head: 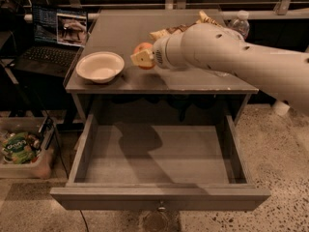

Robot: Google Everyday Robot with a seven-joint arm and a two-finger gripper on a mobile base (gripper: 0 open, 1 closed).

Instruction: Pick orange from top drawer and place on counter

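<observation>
The orange point(144, 49) is between the pale fingertips point(139, 58) of my gripper point(143, 57), above the counter point(120, 30), just right of the white bowl. The gripper is shut on the orange. I cannot tell whether the fruit touches the counter surface. My thick white arm point(227, 57) reaches in from the right across the counter. The top drawer point(159, 153) is pulled wide open below, its flat grey bottom bare, with a small metal knob point(159, 208) on its front.
A white bowl point(100, 66) sits on the counter's front left. A snack bag point(166, 32) and a water bottle point(240, 23) lie behind the arm. An open laptop point(58, 30) stands to the left, and a bin of packets point(19, 149) is on the floor.
</observation>
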